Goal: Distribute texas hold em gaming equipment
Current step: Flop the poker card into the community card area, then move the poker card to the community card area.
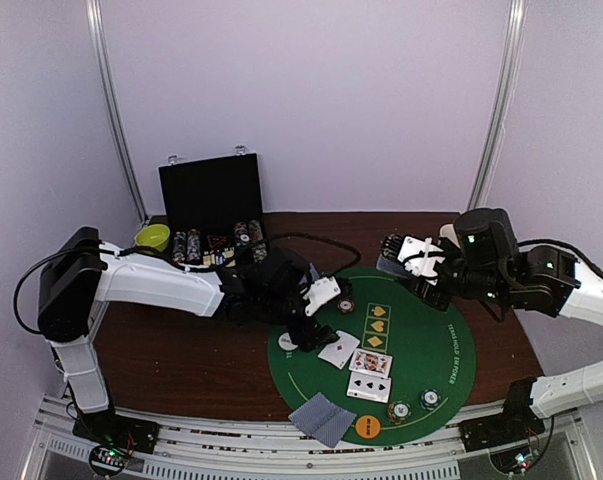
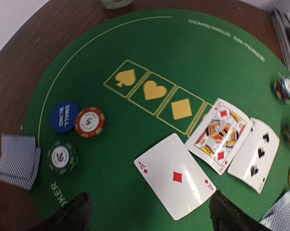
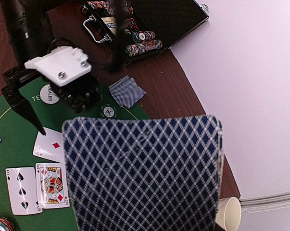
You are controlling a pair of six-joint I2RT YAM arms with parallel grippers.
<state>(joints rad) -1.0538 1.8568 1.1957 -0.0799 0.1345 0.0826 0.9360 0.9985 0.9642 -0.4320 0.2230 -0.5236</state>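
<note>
Low, left gripper (image 2: 149,212) splayed above ace (image 2: 175,175) — right gripper (image 1: 403,258) raised, pinching deck (image 3: 145,178).

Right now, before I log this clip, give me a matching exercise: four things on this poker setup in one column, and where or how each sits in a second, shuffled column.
Things:
1. ace of diamonds
2. deck of cards
3. orange disc
4. chip case

Places or states:
A. held in the right gripper
B. lid raised, beyond the mat
C. face up under the open left gripper
D. at the near edge of the green mat

Pairs: 1-C, 2-A, 3-D, 4-B
</note>
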